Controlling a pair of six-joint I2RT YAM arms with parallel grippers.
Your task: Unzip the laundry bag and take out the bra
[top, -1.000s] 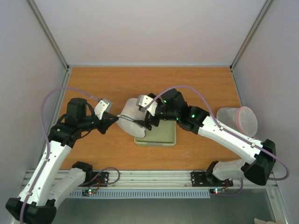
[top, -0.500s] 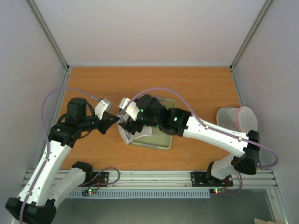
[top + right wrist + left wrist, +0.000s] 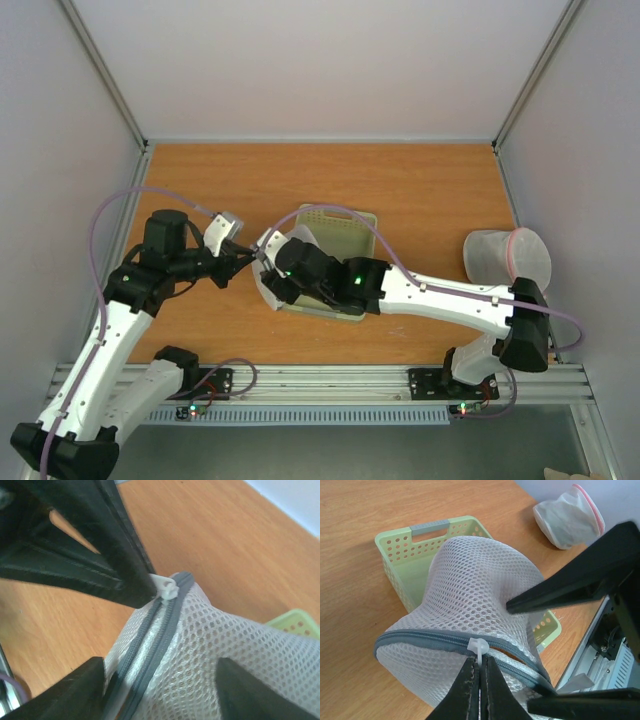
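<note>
My left claw (image 3: 479,666) is pinched shut on the small white zip pull (image 3: 477,646) at the grey rim of the laundry bag (image 3: 470,590). My right claw (image 3: 160,666) straddles the mesh dome with one finger on each side. As far as I can judge it is still closing on the bag and not yet clamped there. The bag is tipped on its side over the near-left corner of the green tray (image 3: 427,528), with the rim facing my left arm and hanging out over the tabletop (image 3: 365,510). I cannot see the bra through the mesh, so I take it to be inside.

I expect this bag to be light and floppy. The mesh will crumple and slide with the pull unless the right claw keeps it taut, so the rim needs bracing close to the zip. The pull is a tiny, smooth tab and could slip from the fingertips if I drag at an angle. I expect the bra to be soft, with thin straps that may snag on the zip teeth.
</note>
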